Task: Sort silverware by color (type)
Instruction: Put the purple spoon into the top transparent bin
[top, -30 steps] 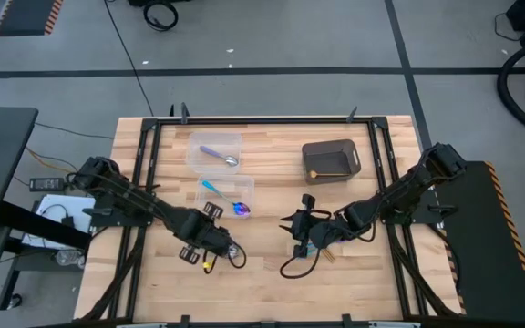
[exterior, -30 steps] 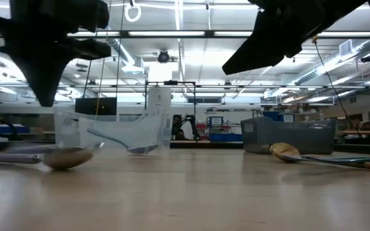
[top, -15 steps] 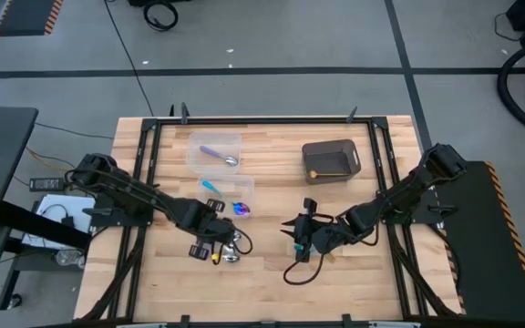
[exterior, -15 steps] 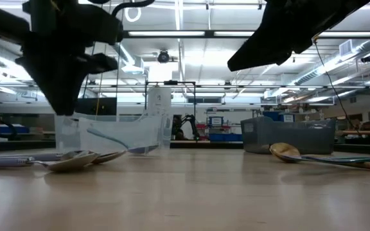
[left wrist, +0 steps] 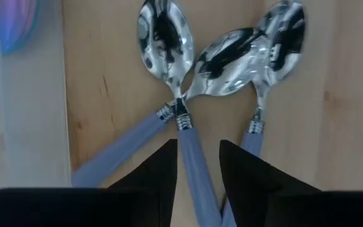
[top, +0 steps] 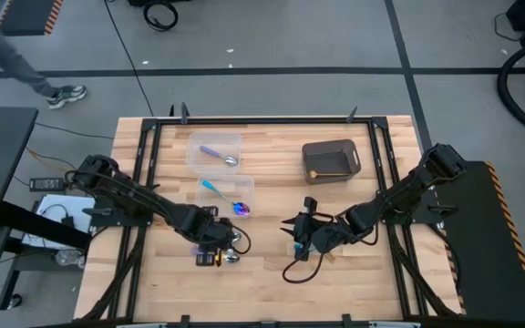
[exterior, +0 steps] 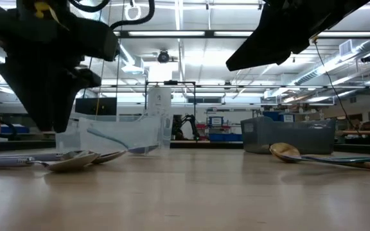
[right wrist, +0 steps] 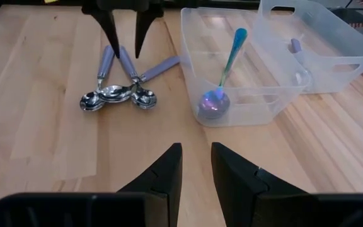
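Three lavender-handled spoons (left wrist: 188, 135) with silver heads lie on the wood, their heads (right wrist: 115, 94) touching. My left gripper (left wrist: 198, 157) points down over them, open, with one finger on each side of the middle spoon's handle (right wrist: 128, 63); whether it touches the handle I cannot tell. My right gripper (right wrist: 196, 164) stands open and empty near the table's middle (top: 294, 233). A teal-handled spoon (right wrist: 229, 63) rests in the nearer clear tub (top: 226, 193). A lavender one (top: 217, 155) lies in the farther tub. Gold utensils (exterior: 284, 152) lie under the right arm.
A dark grey bin (top: 331, 159) stands at the far right of the table. The two clear tubs (right wrist: 307, 50) stand one behind the other on the far side of the lavender spoons. A black frame (top: 262, 120) rims the table. A person walks past beyond the far left corner.
My left gripper has come down toward the table and opened, letting go of a lavender spoon. That spoon now lies flat with its head against the others, where only one head showed in the low view before. The right arm has kept still.
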{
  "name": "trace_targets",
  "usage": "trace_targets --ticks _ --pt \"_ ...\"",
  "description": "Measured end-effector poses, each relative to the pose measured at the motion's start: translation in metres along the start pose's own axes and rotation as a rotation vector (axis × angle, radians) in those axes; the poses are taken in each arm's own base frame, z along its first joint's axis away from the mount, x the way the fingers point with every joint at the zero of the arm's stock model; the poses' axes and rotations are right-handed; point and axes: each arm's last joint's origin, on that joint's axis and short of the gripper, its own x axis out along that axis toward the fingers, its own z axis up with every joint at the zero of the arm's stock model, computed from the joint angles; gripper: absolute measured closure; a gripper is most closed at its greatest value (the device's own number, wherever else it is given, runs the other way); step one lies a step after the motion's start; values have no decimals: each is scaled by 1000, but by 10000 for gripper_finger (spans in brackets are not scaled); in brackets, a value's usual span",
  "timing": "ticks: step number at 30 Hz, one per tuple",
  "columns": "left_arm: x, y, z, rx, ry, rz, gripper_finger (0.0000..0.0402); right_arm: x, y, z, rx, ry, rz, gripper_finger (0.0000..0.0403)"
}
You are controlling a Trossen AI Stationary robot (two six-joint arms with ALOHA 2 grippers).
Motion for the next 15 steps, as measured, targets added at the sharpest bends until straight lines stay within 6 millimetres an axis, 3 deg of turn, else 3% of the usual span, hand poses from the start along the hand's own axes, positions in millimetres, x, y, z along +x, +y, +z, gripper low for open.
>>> trace_targets --ticks 8,15 --pt "20 -4 -1 -142 46 59 222 2 -2 1 -35 -3 -8 308" --pt "22 -4 -1 -186 54 51 187 6 -8 4 -62 -6 -21 308"
